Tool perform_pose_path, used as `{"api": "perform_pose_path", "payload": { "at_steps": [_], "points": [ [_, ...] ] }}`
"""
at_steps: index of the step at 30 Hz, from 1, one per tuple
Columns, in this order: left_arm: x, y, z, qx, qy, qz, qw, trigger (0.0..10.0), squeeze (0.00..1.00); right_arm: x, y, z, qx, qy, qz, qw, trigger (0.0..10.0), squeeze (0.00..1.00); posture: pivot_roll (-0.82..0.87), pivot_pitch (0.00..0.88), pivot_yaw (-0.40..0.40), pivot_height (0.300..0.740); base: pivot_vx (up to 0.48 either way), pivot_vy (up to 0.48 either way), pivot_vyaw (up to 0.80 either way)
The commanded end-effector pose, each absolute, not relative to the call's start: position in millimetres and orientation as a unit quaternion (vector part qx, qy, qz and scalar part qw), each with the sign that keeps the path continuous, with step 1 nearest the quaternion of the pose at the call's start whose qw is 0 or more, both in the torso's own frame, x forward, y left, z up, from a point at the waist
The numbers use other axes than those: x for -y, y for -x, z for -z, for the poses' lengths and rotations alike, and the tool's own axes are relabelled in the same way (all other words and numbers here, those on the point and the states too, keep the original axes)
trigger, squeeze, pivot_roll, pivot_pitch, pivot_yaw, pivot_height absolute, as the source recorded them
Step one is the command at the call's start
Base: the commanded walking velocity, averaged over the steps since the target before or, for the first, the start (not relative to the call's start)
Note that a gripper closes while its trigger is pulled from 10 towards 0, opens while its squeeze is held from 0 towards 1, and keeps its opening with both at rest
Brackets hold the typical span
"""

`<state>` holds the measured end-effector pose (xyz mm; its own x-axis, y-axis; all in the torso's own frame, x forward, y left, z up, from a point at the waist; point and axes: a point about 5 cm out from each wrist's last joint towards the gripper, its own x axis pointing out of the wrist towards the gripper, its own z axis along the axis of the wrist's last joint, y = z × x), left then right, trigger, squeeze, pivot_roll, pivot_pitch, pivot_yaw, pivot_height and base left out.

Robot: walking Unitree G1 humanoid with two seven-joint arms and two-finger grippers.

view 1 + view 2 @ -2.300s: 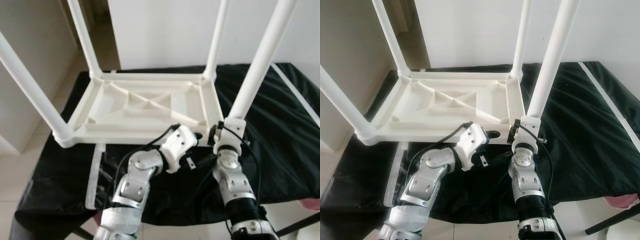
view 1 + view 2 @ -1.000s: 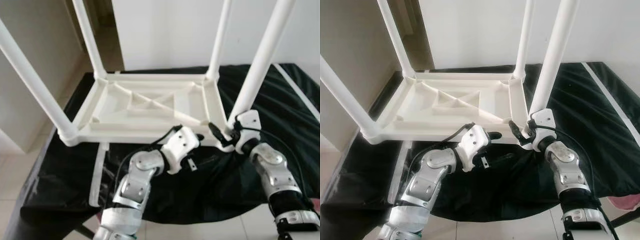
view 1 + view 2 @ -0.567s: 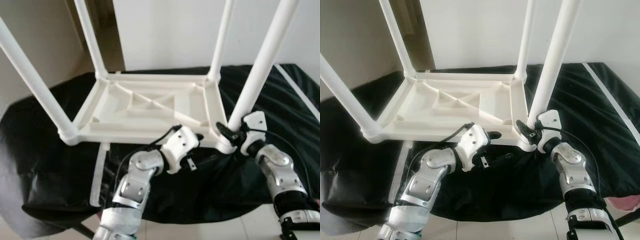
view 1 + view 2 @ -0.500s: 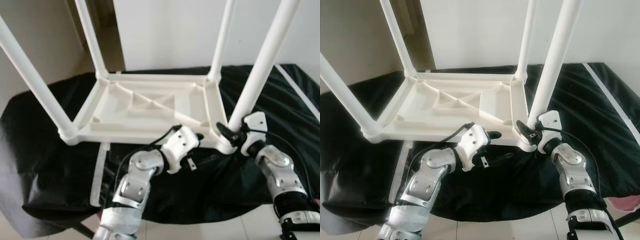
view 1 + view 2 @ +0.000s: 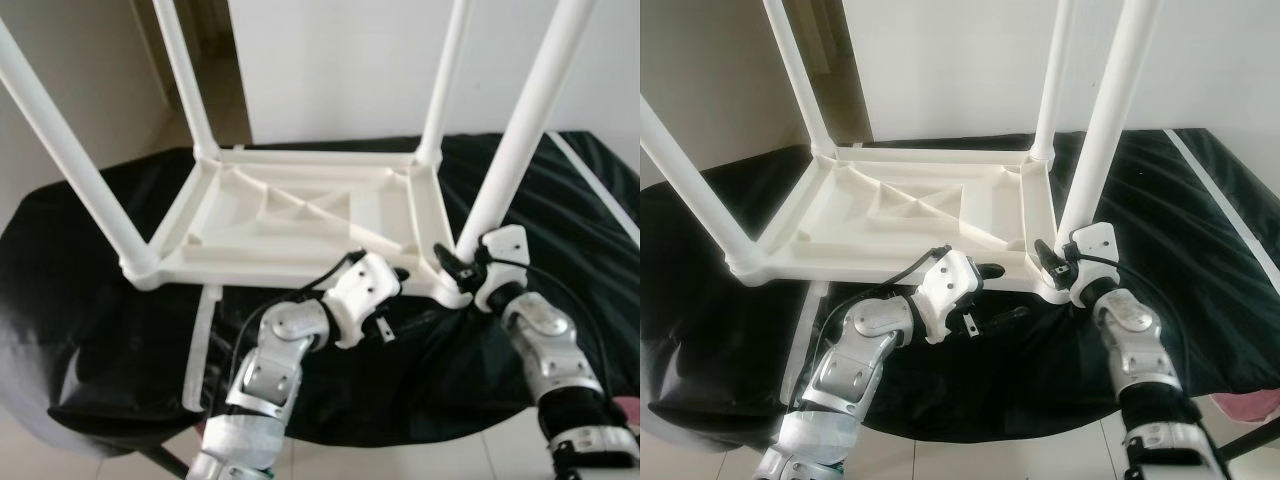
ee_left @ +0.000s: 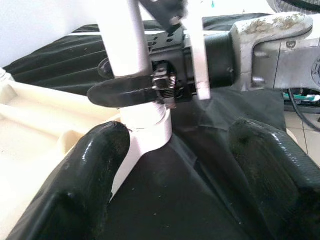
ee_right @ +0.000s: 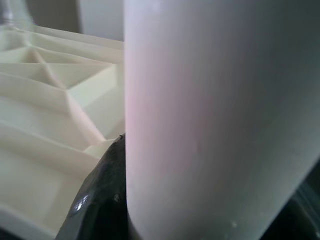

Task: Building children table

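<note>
I see the upturned children's table (image 5: 300,215) on the black cloth (image 5: 90,300) — my right gripper (image 5: 462,268) clamps its near-right leg (image 5: 515,140) at the base; left gripper (image 6: 170,165) spread wide beside that corner.

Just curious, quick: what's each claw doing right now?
Left gripper: open, empty, by the table's edge.
Right gripper: closed on the near right leg.

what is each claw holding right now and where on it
The right claw is clamped on the near right table leg, low down just above its corner socket. The left claw is open beside that corner and holds nothing.
</note>
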<state>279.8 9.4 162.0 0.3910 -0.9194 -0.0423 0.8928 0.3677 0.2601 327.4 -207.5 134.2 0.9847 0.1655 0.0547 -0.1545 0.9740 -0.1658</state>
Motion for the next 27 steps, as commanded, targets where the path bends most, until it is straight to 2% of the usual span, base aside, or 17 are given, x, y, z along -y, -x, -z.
{"api": "perform_pose_path", "payload": {
  "at_steps": [1,5,8,11,12,15,17,22,27],
  "points": [
    [-14,-286,-159,0.055,-0.116,0.476,0.870,10.0,0.00,214,-322,-118,-0.010,0.084,-0.034,0.996,10.0,0.00,-0.07,0.018,0.032,0.740,0.000,0.000,0.00],
    [-14,-287,-159,0.055,-0.117,0.475,0.870,10.0,0.00,209,-322,-118,-0.011,0.073,0.000,0.997,10.0,0.00,-0.06,0.019,0.035,0.740,0.000,0.000,0.00],
    [-14,-288,-161,0.056,-0.119,0.474,0.871,10.0,0.00,205,-323,-116,-0.014,0.050,0.065,0.997,10.0,0.00,-0.06,0.019,0.038,0.740,0.000,0.000,0.00],
    [-14,-289,-161,0.057,-0.120,0.474,0.870,10.0,0.00,203,-322,-116,-0.016,0.044,0.081,0.996,10.0,0.00,-0.06,0.020,0.036,0.740,0.000,0.000,0.00],
    [-15,-288,-161,0.057,-0.119,0.474,0.870,10.0,0.00,192,-321,-114,-0.020,0.031,0.118,0.992,10.0,0.00,-0.06,0.022,0.037,0.740,0.000,0.000,0.00],
    [-15,-288,-161,0.056,-0.119,0.474,0.870,10.0,0.00,187,-321,-114,-0.022,0.026,0.133,0.991,10.0,0.00,-0.06,0.022,0.037,0.740,0.000,0.000,0.00],
    [-14,-288,-161,0.056,-0.119,0.474,0.871,10.0,0.00,173,-320,-110,-0.035,0.012,0.160,0.986,10.0,0.00,-0.05,0.023,0.036,0.740,0.000,0.000,0.00],
    [-16,-289,-162,0.057,-0.118,0.470,0.873,10.0,0.00,157,-321,-112,-0.040,0.014,0.148,0.988,10.0,0.00,-0.05,0.023,0.036,0.740,0.000,0.000,0.00],
    [-17,-289,-162,0.057,-0.120,0.468,0.873,10.0,0.00,158,-321,-113,-0.038,0.027,0.143,0.989,10.0,0.00,-0.04,0.019,0.028,0.740,0.000,0.000,0.00]
  ]
}}
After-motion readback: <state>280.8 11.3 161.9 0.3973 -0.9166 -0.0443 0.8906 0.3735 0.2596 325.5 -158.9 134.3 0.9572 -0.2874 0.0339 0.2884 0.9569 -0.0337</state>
